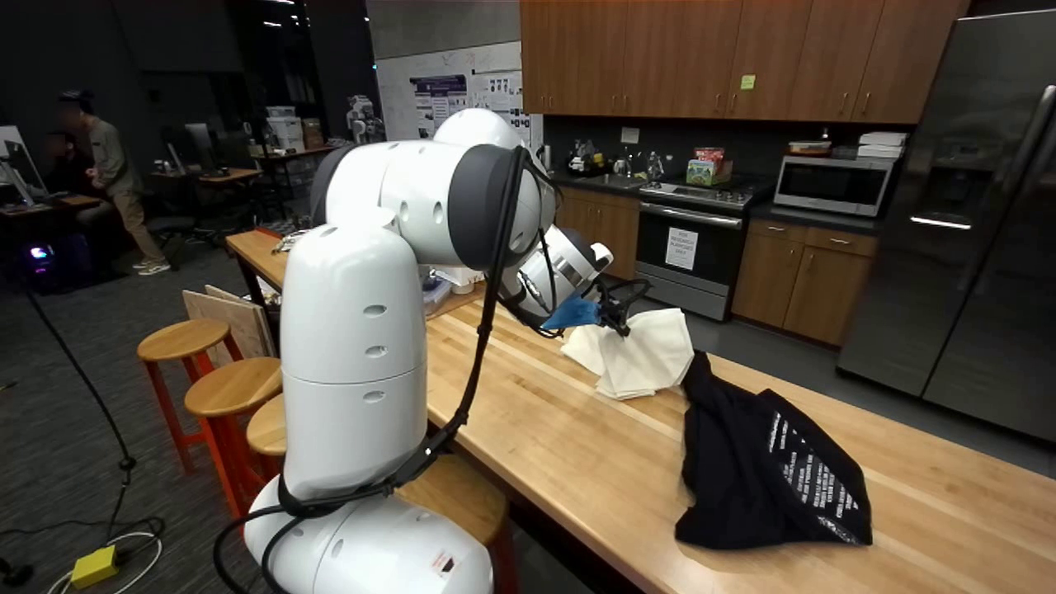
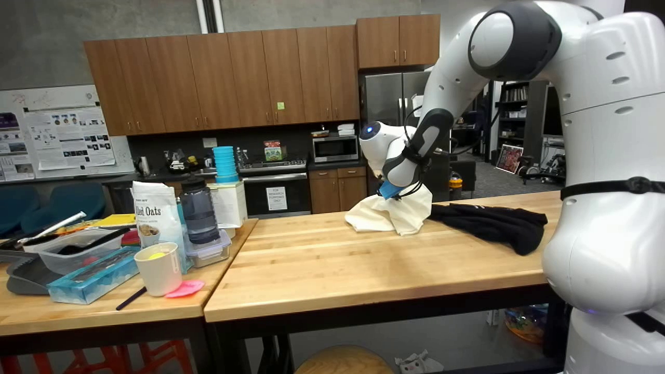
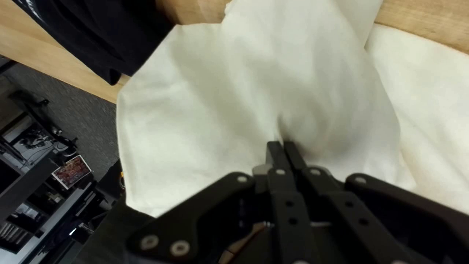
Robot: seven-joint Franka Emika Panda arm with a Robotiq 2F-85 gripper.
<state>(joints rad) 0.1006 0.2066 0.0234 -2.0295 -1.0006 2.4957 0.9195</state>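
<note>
Here, orange-legged stools (image 1: 233, 388) along near side of pale wooden table (image 1: 561, 412); past far edge, grey floor (image 1: 775, 351), then stove (image 1: 711, 268), microwave (image 1: 835, 183), steel fridge (image 1: 949, 231) and brown cabinets (image 1: 685, 58). By count: four stools in sight, one black shirt (image 1: 751, 470) with white print, one cream cloth (image 1: 648, 359), one stove, one microwave, one fridge. Cloth crumpled on table by far edge, just beside shirt; cannot tell if touching. Over it, gripper (image 3: 281, 143) with jaws together, clamped on small pinched fold of cloth.
</note>
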